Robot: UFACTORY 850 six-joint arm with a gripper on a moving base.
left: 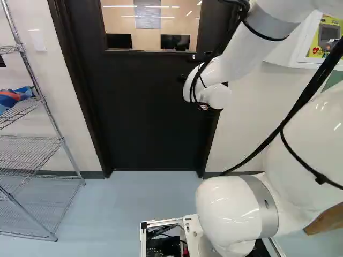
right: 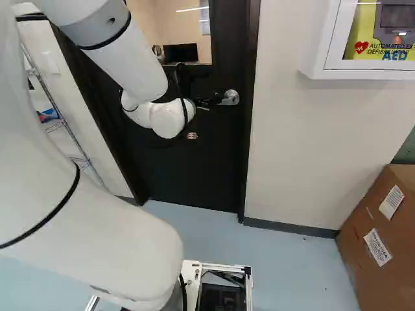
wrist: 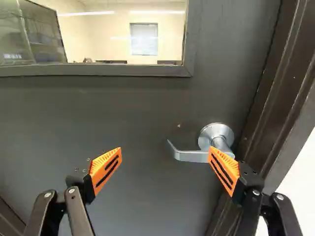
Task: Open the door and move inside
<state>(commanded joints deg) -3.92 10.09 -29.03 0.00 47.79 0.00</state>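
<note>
A black windowed door (wrist: 123, 113), shut, bars the way ahead of my black, orange-padded hand (wrist: 165, 152). Well left stands a chrome wire shelf (left: 63, 140); well right, a brown cardboard box (right: 382, 223). My hand is spread wide, holding nothing. Just ahead of its right finger sits the silver metal lever handle (wrist: 192, 156); I should centre on that before pressing down.
</note>
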